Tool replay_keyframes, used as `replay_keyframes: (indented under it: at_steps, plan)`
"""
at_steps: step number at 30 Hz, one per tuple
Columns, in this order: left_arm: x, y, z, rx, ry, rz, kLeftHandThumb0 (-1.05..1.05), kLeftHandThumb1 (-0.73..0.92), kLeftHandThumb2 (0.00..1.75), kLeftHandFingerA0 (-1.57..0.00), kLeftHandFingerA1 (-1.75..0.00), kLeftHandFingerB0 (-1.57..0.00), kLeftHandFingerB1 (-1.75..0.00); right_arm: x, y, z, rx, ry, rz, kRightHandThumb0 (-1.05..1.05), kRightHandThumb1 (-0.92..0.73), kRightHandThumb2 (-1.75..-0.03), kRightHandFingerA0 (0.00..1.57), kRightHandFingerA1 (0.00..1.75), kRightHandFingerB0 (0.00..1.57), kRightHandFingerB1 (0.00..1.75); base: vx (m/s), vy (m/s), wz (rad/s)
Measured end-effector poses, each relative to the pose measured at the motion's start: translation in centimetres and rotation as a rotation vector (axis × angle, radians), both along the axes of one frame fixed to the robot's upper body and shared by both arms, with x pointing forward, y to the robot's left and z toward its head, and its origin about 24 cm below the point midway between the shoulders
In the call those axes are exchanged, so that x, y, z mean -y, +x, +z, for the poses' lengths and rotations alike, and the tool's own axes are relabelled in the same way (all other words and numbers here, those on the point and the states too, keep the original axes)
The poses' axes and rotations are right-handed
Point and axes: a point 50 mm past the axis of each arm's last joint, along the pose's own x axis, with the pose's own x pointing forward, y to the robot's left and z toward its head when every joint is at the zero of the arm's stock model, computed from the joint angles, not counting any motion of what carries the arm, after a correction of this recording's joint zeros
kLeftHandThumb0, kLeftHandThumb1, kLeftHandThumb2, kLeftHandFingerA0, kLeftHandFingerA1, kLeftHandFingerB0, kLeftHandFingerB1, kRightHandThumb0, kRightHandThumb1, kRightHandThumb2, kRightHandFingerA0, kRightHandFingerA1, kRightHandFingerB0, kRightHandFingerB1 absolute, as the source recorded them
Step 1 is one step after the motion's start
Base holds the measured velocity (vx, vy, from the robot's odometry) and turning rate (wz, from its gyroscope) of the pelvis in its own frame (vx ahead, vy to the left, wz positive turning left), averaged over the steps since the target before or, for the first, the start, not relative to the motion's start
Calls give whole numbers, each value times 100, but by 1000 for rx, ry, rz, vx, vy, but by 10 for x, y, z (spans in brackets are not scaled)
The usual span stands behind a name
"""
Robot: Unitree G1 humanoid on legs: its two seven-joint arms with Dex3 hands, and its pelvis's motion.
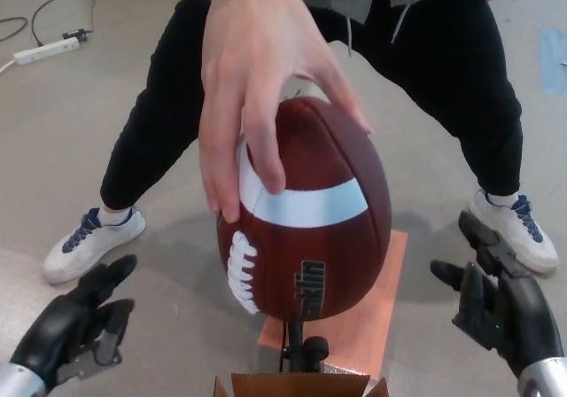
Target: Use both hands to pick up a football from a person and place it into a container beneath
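A brown football [310, 215] with a white stripe and white laces hangs in the middle of the head view, gripped from above by a person's hand [261, 78]. My left hand [75, 330] is at the lower left, open, well apart from the ball. Over at the lower right, my right hand [496, 304] is raised with its fingers spread, also clear of the ball. Below the ball, the top edge of a cardboard box [301, 385] shows at the bottom of the picture.
The person stands astride in black trousers and white shoes [89, 242] on a grey floor. An orange-pink sheet [376, 313] lies on the floor under the ball. A white power strip [44, 50] with cables lies far left.
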Motion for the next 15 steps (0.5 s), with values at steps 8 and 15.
replay_keyframes:
  at_steps: [8, 15]
  plan:
    - [23, -7, 28, 156, -56, -66, -88, 79, 116, -9, -46, 0, -22, -19, -12, 28, 147, 19, 57, -87, -92, -82, 21, 35, 0, 9, 0, 0, 0]
    - [42, -17, 59, 295, -108, -125, -88, 77, 116, -13, -48, 0, -22, -36, -25, 55, 274, 36, 113, -83, -83, -118, 9, 31, 0, 14, 0, 0, 0]
